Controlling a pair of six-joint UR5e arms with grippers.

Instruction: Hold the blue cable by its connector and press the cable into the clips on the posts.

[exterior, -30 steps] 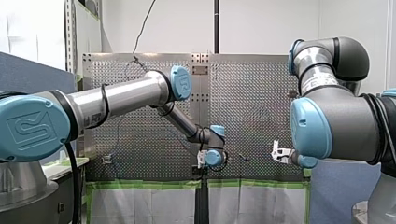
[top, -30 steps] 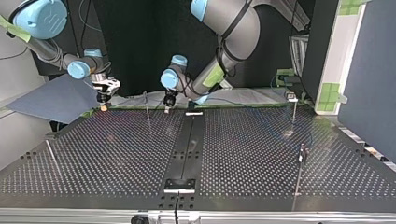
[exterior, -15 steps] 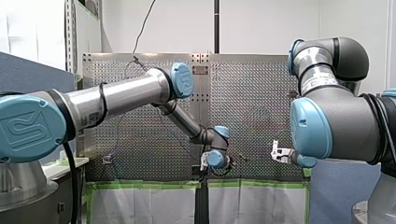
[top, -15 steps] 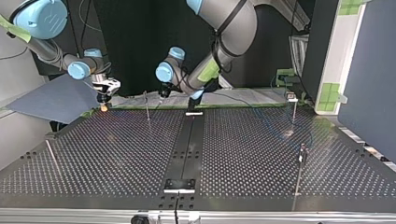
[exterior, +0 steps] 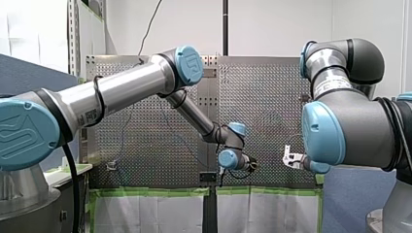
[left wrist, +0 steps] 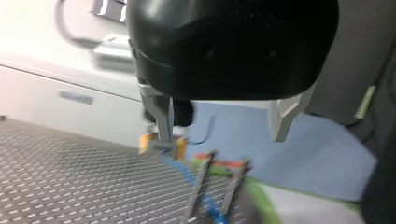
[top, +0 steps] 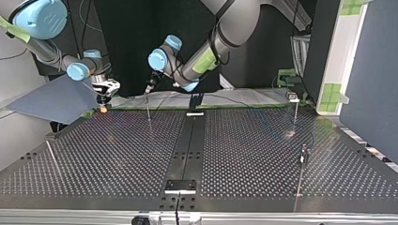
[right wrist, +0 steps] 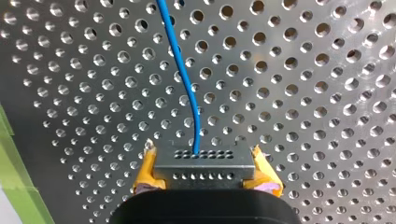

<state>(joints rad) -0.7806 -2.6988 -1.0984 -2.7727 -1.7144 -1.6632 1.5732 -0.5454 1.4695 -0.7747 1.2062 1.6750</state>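
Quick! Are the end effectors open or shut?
Left end effector: open, empty.
Right end effector: closed on the grey rectangular connector of the blue cable.

Robotics lab; perforated table [top: 94, 154]

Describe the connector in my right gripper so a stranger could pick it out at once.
Start at the perforated metal table and find my right gripper with yellow pads. Clamped between them is the small grey rectangular connector. Only it has the thin blue cable running out of its row of tiny holes.
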